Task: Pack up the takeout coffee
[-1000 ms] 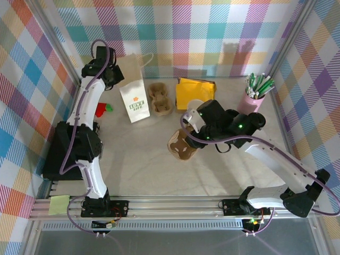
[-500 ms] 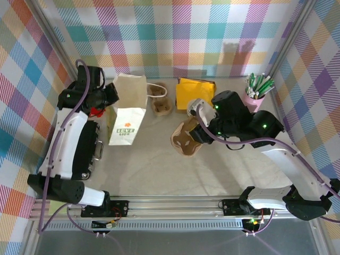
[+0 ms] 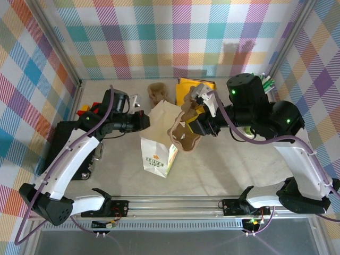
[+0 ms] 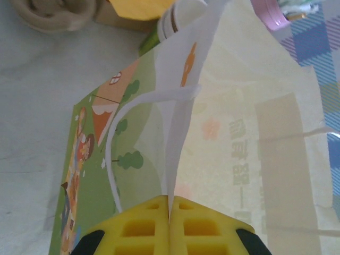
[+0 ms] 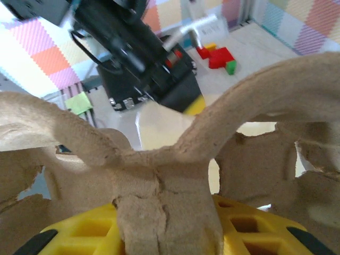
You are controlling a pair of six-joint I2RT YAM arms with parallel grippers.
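Clenched left gripper (image 4: pixel 170 202) pinches thin paper bag (image 4: pixel 239 133) — right gripper (image 5: pixel 166 229) clasps moulded-pulp carrier (image 5: pixel 159 159).

Cup (image 4: pixel 179 15) — seen in part at the top of the left wrist view, behind the bag's (image 4: pixel 255 106) edge: cream wall, green band below, leaning. Lid not made out. Set beside a yellow packet (image 4: pixel 141 8).

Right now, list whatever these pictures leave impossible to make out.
- Inside of the paper bag: top view, hidden by the bag's own wall and the cardboard carrier held against it.
- Pink cup: left wrist view, cut off by the top edge.
- Lettering on the bag: left wrist view, blurred, seen through the paper.
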